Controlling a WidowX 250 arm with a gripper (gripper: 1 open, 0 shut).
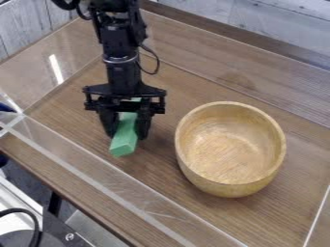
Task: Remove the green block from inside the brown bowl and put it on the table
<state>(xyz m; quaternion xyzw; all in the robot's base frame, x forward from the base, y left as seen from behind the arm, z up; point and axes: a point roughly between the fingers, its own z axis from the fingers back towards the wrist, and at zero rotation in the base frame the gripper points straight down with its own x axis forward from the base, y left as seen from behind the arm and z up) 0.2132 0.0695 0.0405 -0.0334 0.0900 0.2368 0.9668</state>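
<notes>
Placing step: green block [123,142] is clamped in fingers [125,124] w/ its lower end at tabletop [245,82], left of brown bowl [231,148]; release needed next.

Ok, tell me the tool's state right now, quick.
Tool: closed on the green block, held out of the wooden bowl, low at the table.
</notes>
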